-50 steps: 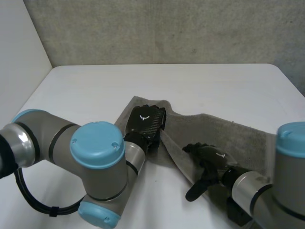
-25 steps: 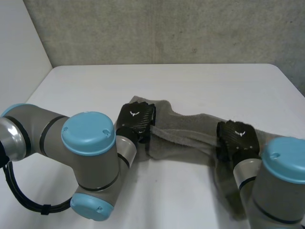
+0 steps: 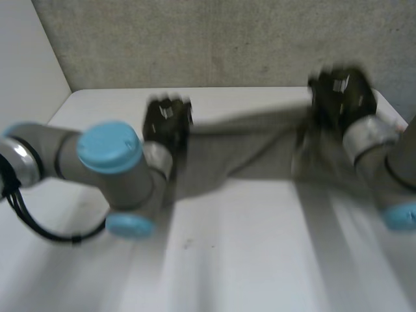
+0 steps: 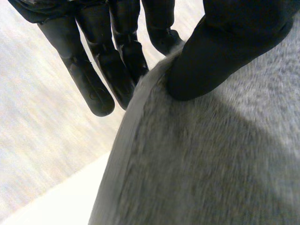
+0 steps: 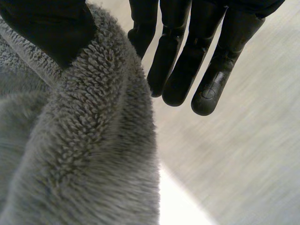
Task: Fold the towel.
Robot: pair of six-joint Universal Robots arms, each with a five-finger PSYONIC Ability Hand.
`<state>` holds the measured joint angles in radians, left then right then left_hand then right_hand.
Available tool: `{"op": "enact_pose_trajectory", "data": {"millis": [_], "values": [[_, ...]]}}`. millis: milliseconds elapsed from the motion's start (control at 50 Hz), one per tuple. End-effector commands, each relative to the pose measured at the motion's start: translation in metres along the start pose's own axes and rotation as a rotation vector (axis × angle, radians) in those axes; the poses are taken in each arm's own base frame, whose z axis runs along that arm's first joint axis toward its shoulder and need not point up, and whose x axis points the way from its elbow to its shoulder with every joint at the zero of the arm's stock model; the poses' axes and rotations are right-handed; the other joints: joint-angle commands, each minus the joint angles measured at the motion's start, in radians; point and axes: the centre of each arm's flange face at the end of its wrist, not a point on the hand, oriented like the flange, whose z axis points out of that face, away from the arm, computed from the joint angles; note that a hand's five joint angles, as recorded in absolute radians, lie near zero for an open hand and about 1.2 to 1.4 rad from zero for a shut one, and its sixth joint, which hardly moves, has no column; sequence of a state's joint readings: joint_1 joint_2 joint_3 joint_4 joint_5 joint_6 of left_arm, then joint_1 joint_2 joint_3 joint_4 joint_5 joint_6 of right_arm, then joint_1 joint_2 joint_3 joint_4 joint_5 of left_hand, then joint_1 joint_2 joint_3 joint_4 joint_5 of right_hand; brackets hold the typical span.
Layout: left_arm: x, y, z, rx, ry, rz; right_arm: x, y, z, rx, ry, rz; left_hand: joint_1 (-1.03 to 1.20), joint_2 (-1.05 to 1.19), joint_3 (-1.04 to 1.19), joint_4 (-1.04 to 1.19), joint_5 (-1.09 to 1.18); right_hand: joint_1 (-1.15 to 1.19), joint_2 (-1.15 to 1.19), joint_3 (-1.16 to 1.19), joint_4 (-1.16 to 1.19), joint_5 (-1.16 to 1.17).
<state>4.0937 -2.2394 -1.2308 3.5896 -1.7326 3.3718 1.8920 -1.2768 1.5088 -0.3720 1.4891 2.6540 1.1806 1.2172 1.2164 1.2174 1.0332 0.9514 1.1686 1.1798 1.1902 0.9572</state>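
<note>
The grey towel (image 3: pixel 247 146) hangs stretched between my two hands above the far part of the white table (image 3: pixel 247 260). My left hand (image 3: pixel 168 117) holds its left end and my right hand (image 3: pixel 341 94) its right end. In the left wrist view the thumb (image 4: pixel 225 47) presses the towel's edge (image 4: pixel 211 164) against the straight fingers (image 4: pixel 117 51). In the right wrist view the thumb (image 5: pixel 47 28) pins a fold of the fluffy towel (image 5: pixel 84 154) against the fingers (image 5: pixel 197 51). I cannot tell whether the towel's lower part still touches the table.
A grey wall (image 3: pixel 214 39) rises just behind the table's far edge, close to both hands. A paler wall (image 3: pixel 26 71) stands at the left. My left arm's blue-capped elbow (image 3: pixel 107 146) lies low over the table's left side.
The right hand closed on the towel's right part. Both hands then rose and moved toward the far edge, spreading apart and pulling the towel taut between them.
</note>
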Motion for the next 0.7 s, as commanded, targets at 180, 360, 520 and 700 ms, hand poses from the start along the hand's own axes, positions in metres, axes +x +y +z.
{"op": "enact_pose_trajectory", "data": {"millis": [180, 360, 520, 700], "values": [[-0.056, -0.114, 0.019, 0.368, -0.16, -0.011, 0.024, -0.083, 0.047, 0.344, -0.033, 0.04, 0.216, 0.179, 0.18, 0.179, 0.189, 0.445, 0.228, 0.216, 0.206, 0.264], [-0.071, -0.028, -0.023, 0.084, -0.165, 0.044, -0.031, -0.018, 0.019, -0.069, -0.474, 0.199, 0.216, 0.179, 0.18, 0.179, 0.189, 0.445, 0.228, 0.216, 0.206, 0.264], [-0.05, 0.036, -0.083, -0.159, -0.046, 0.121, -0.045, 0.038, 0.002, -0.396, -0.592, 0.172, 0.216, 0.179, 0.18, 0.179, 0.189, 0.445, 0.228, 0.216, 0.206, 0.264], [-0.014, 0.051, -0.105, -0.197, 0.111, 0.169, -0.052, 0.063, -0.006, -0.55, -0.561, 0.063, 0.216, 0.179, 0.18, 0.179, 0.189, 0.445, 0.228, 0.216, 0.206, 0.264]]}}
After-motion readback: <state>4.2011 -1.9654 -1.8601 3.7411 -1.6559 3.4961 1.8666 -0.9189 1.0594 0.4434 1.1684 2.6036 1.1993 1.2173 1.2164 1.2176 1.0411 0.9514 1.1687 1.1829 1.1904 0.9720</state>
